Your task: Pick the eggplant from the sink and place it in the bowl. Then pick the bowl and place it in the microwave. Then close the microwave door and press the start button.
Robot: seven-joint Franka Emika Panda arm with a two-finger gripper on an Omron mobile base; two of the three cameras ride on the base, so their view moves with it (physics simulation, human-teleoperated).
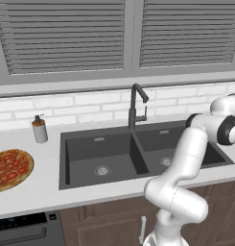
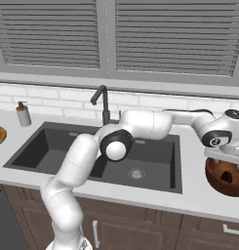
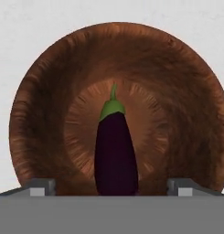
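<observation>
We should lift the tool [image 3: 111,187] straight up, clear of the rim, before reaching for the bowl [image 3: 45,105]. Its fingers [image 3: 40,186] stand wide apart at lower left and lower right; the eggplant [image 3: 115,155] lies between them, untouched, at the bowl's centre on the table [image 3: 22,18]
</observation>
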